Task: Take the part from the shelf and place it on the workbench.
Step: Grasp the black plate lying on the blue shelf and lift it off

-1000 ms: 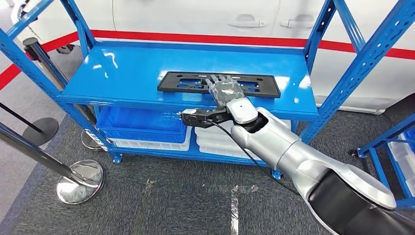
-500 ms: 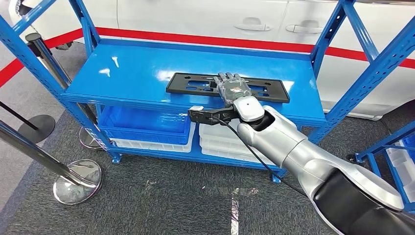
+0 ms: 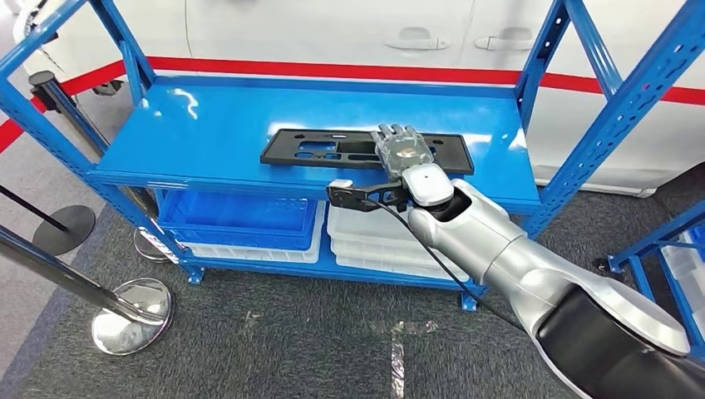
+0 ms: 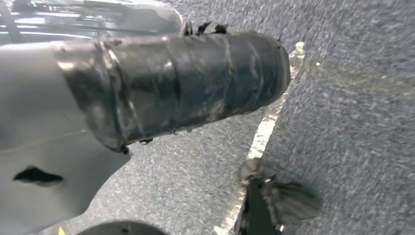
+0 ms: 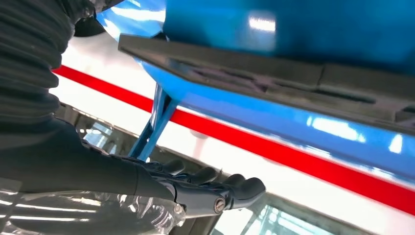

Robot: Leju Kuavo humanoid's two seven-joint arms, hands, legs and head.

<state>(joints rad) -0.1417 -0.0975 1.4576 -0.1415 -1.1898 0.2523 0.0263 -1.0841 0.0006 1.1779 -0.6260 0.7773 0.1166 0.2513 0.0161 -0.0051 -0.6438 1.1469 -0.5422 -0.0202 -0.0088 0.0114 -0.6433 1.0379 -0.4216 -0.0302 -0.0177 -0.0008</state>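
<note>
The part (image 3: 366,150), a flat black plate, lies on the top shelf (image 3: 224,125), long axis parallel to the front edge, ends pointing left and right. The right hand (image 3: 402,148) hovers palm-down above its right half, fingers extended together toward the rear; it is not gripping
</note>
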